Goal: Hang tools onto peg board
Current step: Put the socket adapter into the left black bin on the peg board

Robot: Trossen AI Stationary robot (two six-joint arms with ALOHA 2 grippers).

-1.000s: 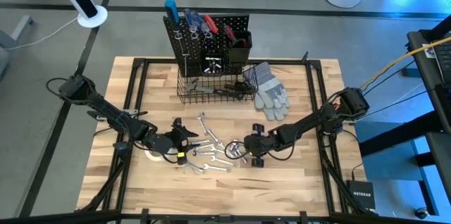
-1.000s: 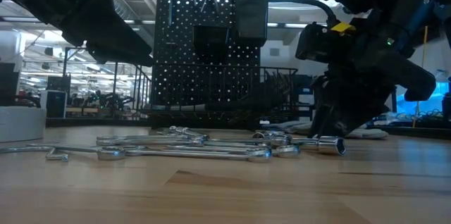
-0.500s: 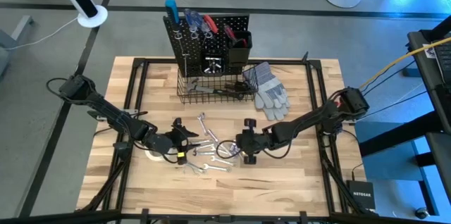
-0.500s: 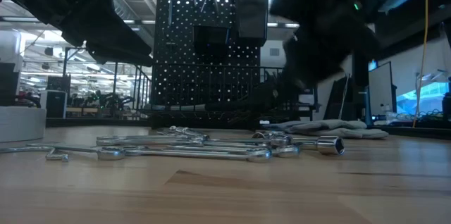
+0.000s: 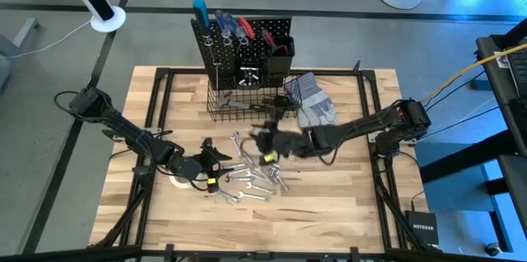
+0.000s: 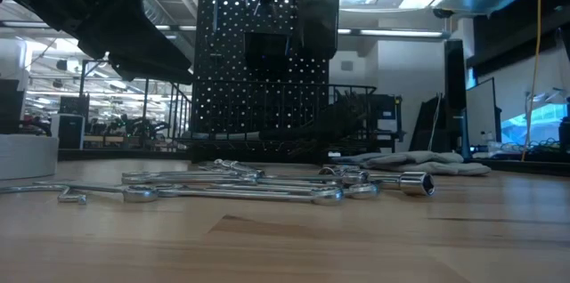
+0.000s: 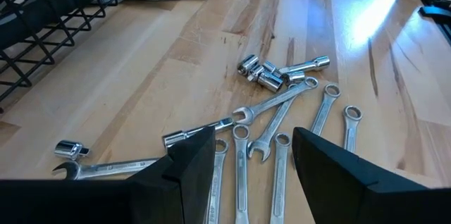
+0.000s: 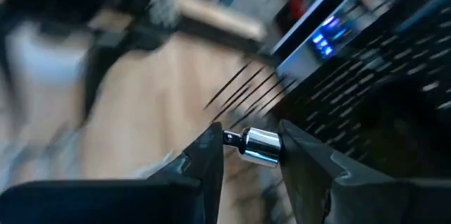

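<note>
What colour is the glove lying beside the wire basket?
Grey and white; the glove shows best in the high view.

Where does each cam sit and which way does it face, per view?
High: overhead, straight down on the table; both arms, the peg board, the wrenches.
Low: table height, level toward the peg board; a dark arm at upper left.
Left wrist: on the left arm, looking past the left end effector, open, at the wrenches.
Right wrist: on the right arm; the right end effector grips a silver socket piece.
Shared: high, low and left wrist all see the wrenches.
</note>
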